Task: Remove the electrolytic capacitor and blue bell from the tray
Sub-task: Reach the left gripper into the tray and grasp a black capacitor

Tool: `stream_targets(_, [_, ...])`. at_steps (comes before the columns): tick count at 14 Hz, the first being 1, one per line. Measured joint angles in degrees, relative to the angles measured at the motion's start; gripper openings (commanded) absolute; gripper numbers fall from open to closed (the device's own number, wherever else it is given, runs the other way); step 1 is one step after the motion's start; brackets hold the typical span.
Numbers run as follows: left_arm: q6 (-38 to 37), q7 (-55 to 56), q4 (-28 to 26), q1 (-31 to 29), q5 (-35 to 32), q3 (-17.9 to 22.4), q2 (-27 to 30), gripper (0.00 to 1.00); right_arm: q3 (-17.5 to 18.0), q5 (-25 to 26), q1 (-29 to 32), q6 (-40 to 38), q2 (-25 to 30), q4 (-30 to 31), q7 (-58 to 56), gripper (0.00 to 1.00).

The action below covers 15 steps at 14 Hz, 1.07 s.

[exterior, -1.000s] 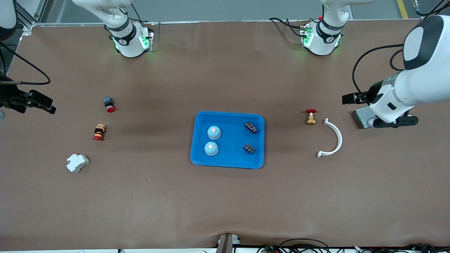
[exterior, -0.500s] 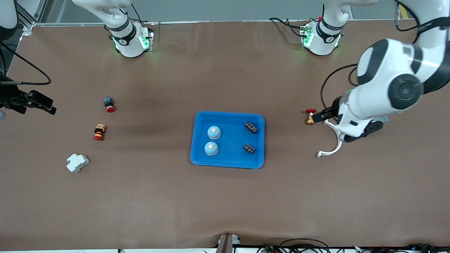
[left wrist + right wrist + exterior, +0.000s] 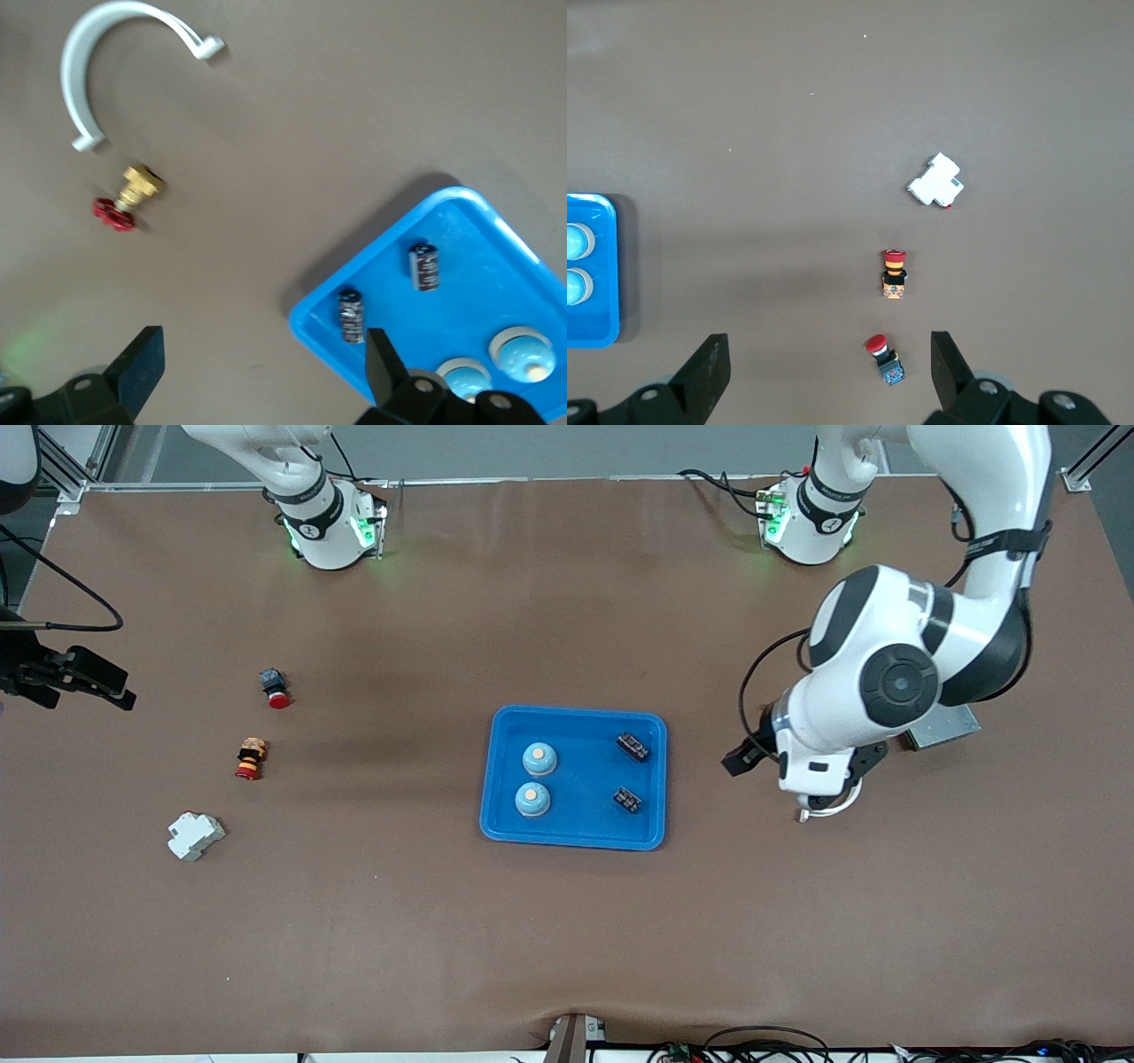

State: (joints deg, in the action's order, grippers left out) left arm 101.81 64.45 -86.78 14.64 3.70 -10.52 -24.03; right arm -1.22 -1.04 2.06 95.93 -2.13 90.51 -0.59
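Two black capacitors [image 3: 633, 747] [image 3: 627, 800] and two blue bells [image 3: 539, 759] [image 3: 532, 800] lie in the blue tray [image 3: 580, 828] at mid-table. My left gripper [image 3: 751, 758] is open and empty, over bare table beside the tray's edge toward the left arm's end. In the left wrist view the gripper [image 3: 263, 372] has its jaws wide apart, with the capacitors [image 3: 424, 266] [image 3: 351, 315], the bells [image 3: 523, 347] and the tray [image 3: 496, 266] in sight. My right gripper [image 3: 84, 680] is open and empty at the right arm's end of the table, and waits. In the right wrist view the gripper [image 3: 828, 367] is wide open.
A red-handled brass valve [image 3: 124, 199] and a white curved clip [image 3: 828, 806] lie under the left arm. Toward the right arm's end lie a red push button [image 3: 275, 688], a second button [image 3: 250, 759] and a white breaker [image 3: 195, 836].
My left arm has swung in from the table's end toward the tray and now covers the valve and most of the clip. The right gripper has barely moved.
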Motion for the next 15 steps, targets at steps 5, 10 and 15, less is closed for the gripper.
stream_targets(5, [9.25,9.12,0.20,3.78,0.00,-0.02,-3.60,1.00,0.00,0.00,0.00,0.00,0.05,0.01,0.00,1.00])
stream_targets(10, [18.55,13.89,0.36,6.08,0.00,-0.01,-8.70,1.00,-0.03,-0.30,0.02,0.10,0.06,0.19,0.05,1.00])
stream_targets(15, [23.62,16.12,0.63,7.55,0.00,0.01,-12.00,1.00,0.37,-2.21,-3.62,5.84,0.05,6.64,7.70,1.00])
